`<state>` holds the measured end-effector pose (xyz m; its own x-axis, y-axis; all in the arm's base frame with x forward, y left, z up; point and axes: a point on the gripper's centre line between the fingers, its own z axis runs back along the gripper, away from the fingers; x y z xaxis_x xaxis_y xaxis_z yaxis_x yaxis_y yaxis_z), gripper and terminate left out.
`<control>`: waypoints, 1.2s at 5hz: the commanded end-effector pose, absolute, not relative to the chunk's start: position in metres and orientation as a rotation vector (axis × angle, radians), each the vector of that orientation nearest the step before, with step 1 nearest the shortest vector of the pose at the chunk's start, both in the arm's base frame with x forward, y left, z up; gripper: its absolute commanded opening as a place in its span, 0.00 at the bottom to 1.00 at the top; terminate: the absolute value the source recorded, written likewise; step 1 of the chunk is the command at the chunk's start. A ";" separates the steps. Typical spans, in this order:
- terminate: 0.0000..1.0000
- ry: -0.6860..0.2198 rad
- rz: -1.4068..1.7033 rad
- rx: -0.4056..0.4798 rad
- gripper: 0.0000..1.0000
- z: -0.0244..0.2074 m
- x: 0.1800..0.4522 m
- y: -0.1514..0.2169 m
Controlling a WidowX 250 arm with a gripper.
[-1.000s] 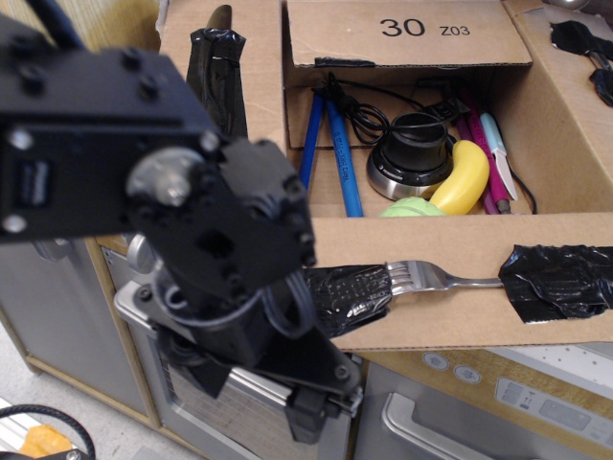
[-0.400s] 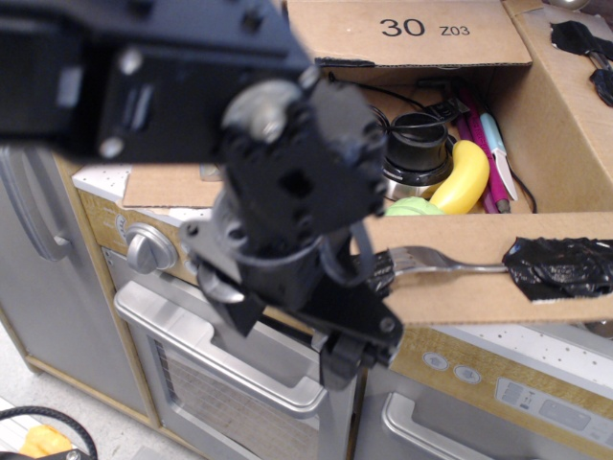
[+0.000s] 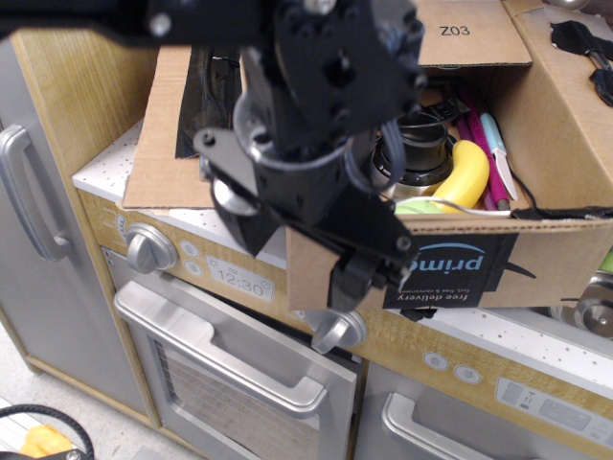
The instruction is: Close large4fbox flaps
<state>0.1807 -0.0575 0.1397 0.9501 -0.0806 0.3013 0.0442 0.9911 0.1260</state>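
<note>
The large4fbox (image 3: 536,268) stands on a toy kitchen counter, its black "prime" label (image 3: 450,273) facing me. The far flap (image 3: 474,34), printed "Z03", leans over the opening. The left flap (image 3: 163,144) lies spread outward with black tape (image 3: 206,96) on it. The right flap (image 3: 560,96) lies outward with black tape too. The near flap is raised, and only its edge (image 3: 546,213) shows, with a sliver of metal fork (image 3: 469,207). My black gripper (image 3: 352,283) points down in front of the box's front left corner. Its fingers are wide open and hold nothing.
Inside the box are a yellow banana (image 3: 465,177), a black-and-silver round device (image 3: 421,144), a green object (image 3: 421,204) and pens (image 3: 493,149). Below are oven knobs (image 3: 148,251), a clock display (image 3: 239,283), the oven handle (image 3: 220,355) and a cabinet handle (image 3: 24,201).
My arm has swung up and to the right. The near flap with the taped fork, which hung down over the front, has been lifted, uncovering the "prime" label.
</note>
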 end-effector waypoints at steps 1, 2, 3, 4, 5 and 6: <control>0.00 -0.409 -0.115 0.163 1.00 0.163 0.206 -0.032; 0.00 -0.444 -0.147 0.187 1.00 0.172 0.221 -0.022; 0.00 -0.464 -0.180 0.199 1.00 0.179 0.239 -0.014; 0.00 -0.506 -0.201 0.231 1.00 0.184 0.259 -0.006; 0.00 -0.516 -0.193 0.228 1.00 0.178 0.273 0.003; 0.00 -0.535 -0.217 0.210 1.00 0.158 0.281 0.011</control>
